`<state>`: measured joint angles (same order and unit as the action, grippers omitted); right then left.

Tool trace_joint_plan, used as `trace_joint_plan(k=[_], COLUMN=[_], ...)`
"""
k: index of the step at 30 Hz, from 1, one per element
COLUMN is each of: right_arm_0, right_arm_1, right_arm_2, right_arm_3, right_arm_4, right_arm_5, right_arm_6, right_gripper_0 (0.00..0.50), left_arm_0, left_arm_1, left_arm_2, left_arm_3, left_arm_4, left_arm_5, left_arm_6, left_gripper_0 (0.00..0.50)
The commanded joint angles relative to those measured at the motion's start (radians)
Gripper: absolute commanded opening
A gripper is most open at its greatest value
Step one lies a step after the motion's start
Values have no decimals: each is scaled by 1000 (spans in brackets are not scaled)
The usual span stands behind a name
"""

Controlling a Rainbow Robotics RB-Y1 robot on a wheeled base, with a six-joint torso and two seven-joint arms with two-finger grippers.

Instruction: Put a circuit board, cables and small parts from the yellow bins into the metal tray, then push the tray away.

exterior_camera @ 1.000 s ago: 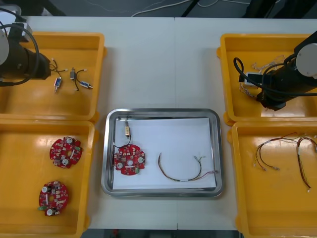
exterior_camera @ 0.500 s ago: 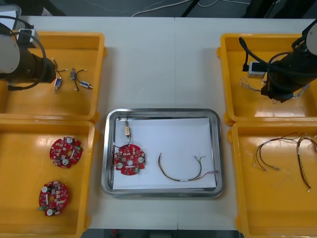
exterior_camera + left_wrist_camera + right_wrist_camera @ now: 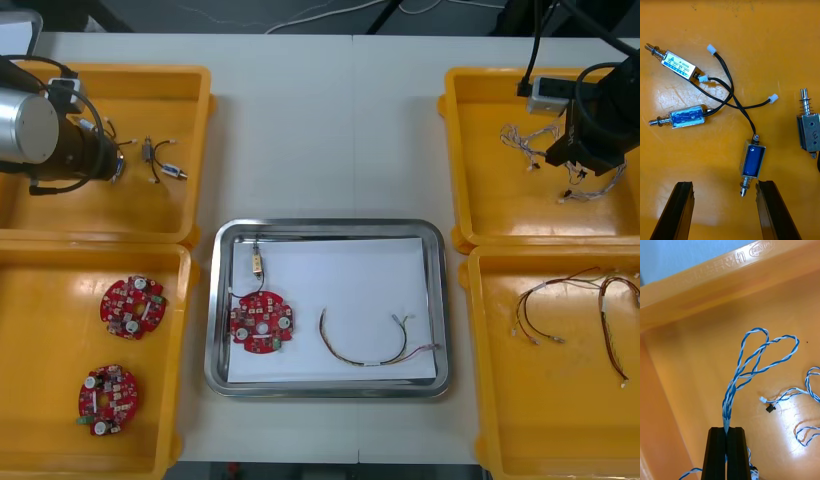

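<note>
The twisted blue and white cable (image 3: 752, 356) is pinched in the right gripper (image 3: 727, 429). Its black fingers are closed tight on the strands, and two loops fan out beyond the tips over the bin floor. In the front view this is over the upper-right yellow bin (image 3: 470, 200), in the upper right of the frame, where more blue and white cables (image 3: 520, 135) lie loose.

In the upper left of the frame, the left gripper (image 3: 725, 183) hangs over the upper-left yellow bin (image 3: 190, 110), jaws wide apart. Small metal parts (image 3: 681, 65) with black leads lie on the bin floor. One blue-sided part (image 3: 752, 161) points its plunger into the gap between the fingertips, nearer one finger but touching neither.

The metal tray (image 3: 325, 226) sits at the centre of the frame between the bins, white inside. It holds a round red circuit board (image 3: 261, 324) at its left, a lone metal part (image 3: 258, 261) just above that, and a red and yellow cable (image 3: 375, 352) curving at its lower right.

Farther out, two spare circuit boards (image 3: 131, 306) lie in the lower-left bin (image 3: 40, 300), and a bundle of cables (image 3: 560, 300) lies in the lower-right bin (image 3: 520, 420).
</note>
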<state>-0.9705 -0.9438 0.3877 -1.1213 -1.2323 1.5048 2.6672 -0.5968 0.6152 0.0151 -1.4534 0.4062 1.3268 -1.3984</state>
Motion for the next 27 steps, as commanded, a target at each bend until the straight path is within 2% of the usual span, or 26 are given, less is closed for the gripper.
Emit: trace_joint_plan(k=[1,8,13,17,27], right_arm_0=[-45,-43,-36,-14,116], right_arm_1=[-47,-47,-47,-39,-1], right_arm_2=[-72,-113,-138,-142,-144], right_arm_3=[-37,-161,-276,-376,-756], right_arm_4=[-7,-9,-38,-50,-53], right_arm_5=[51,180,238,250,216], right_arm_6=[-36,-204,-328,-408,-688], right_gripper_0=[0,0,0,0,0], left_arm_0=[-44,-63,-75,-80,-95], left_arm_1=[-9,-23,-29,-29,-29], left_arm_2=[-27,-27,-27,-27,-52], left_arm_3=[24,57,71,71,94], left_arm_4=[-9,-18,-10,3,16], left_arm_5=[-18,-41,-47,-47,-70], left_arm_6=[-113,-117,-120,-119,-113], left_gripper_0=[490,485,481,481,481])
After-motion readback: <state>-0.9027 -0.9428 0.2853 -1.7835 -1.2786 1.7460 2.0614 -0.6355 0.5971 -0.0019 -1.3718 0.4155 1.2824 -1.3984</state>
